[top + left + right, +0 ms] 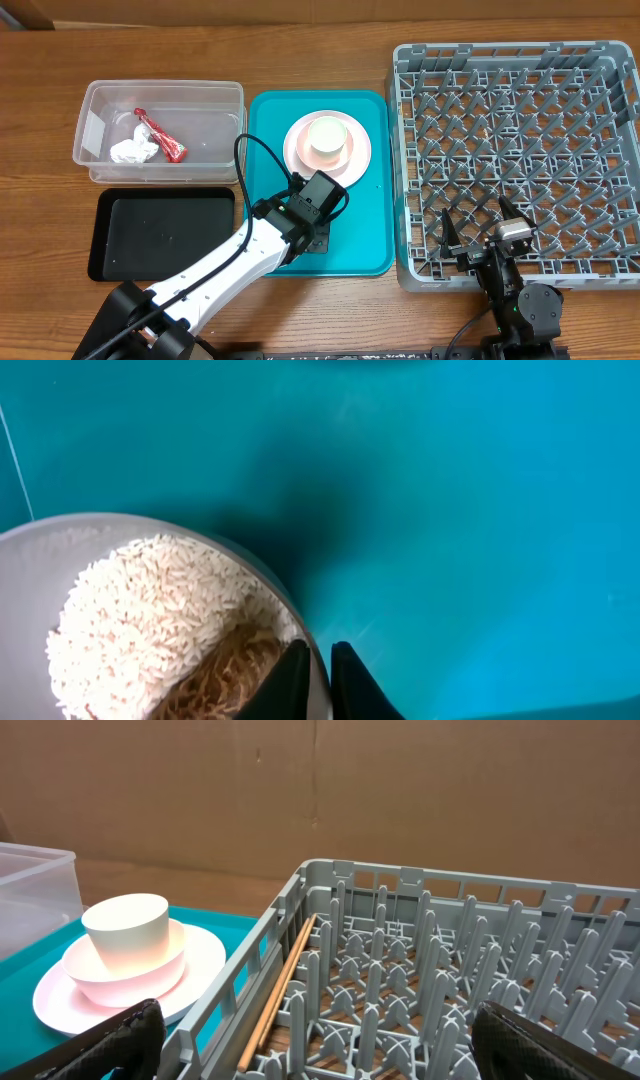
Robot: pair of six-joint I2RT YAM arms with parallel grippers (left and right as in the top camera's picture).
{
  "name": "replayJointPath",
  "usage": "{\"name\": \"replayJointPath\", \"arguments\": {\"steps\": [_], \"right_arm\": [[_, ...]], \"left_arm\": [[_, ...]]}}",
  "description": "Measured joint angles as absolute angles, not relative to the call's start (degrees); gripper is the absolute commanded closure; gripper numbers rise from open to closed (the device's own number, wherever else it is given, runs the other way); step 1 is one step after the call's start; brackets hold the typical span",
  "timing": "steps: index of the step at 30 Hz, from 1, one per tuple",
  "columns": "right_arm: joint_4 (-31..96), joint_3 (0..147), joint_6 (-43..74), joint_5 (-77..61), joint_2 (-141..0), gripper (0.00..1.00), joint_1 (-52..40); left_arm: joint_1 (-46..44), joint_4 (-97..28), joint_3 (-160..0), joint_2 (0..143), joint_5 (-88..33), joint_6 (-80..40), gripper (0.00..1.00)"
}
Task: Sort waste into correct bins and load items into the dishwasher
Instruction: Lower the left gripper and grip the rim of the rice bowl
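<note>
My left gripper [318,237] is low over the front of the teal tray [360,250]. In the left wrist view it [320,678] is shut on the rim of a small white cup [60,532] that holds whitish rice grains [150,610] and brown crumbs [225,675]. A pink-white plate [296,150] carries a bowl and a cup [328,135]; the stack also shows in the right wrist view [130,935]. The clear tub [100,100] holds the tissue [133,150] and the red wrapper [162,137]. My right gripper [480,238] is open and empty over the grey rack [520,120].
The black tray [165,235] lies in front of the clear tub, left of the teal tray. A wooden stick [282,992] lies along the rack's left wall among the pegs. A brown cardboard wall stands behind the table.
</note>
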State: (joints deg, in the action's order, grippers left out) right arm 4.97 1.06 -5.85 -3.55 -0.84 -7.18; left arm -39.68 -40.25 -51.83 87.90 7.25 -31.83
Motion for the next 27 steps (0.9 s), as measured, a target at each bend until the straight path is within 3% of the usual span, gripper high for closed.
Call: {"name": "replayJointPath", "arguments": {"steps": [5, 10, 27], "right_arm": [[5.0, 1.1, -5.8, -3.6, -0.8, 0.0, -7.2], [5.0, 1.1, -5.8, -3.6, -0.8, 0.0, -7.2], [5.0, 1.1, -5.8, -3.6, -0.8, 0.0, -7.2]], "left_arm": [[-39.7, -42.2, -51.9, 87.9, 4.9, -28.1, 0.73], [-39.7, -45.1, -52.0, 87.9, 3.8, -26.7, 0.67], [-39.7, -45.2, -52.0, 88.0, 3.0, -25.5, 0.75]]}}
